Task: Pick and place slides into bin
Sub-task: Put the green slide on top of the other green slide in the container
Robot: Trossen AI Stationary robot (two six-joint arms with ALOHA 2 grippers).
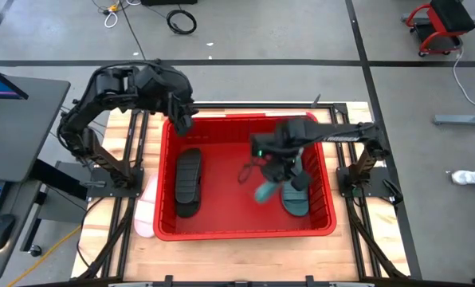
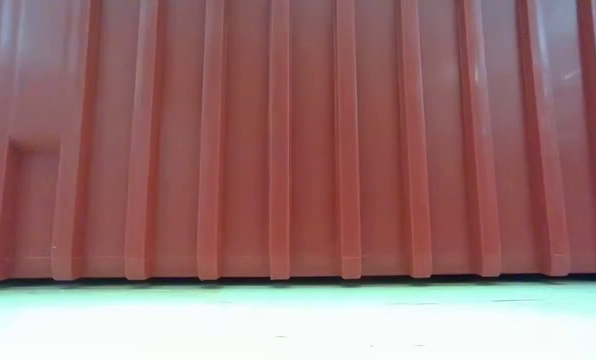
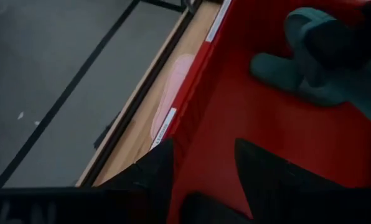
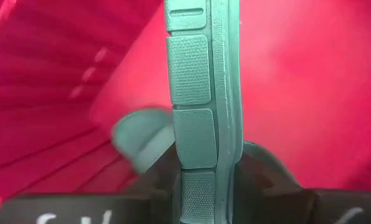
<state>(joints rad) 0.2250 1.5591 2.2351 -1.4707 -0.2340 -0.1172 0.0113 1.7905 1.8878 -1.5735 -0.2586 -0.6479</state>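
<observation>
Right claw (image 1: pixel 279 177) reaches over the bin (image 1: pixel 167 171), grasping a teal slide (image 4: pixel 201 106) edge-on.

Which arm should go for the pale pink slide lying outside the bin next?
Left. The pale pink slide lies on the table against the bin's left wall, on the left gripper's side. The right gripper is shut on a teal slide over the bin.

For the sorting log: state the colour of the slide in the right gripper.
Dark teal-green slide, clearest in the right wrist view.
</observation>
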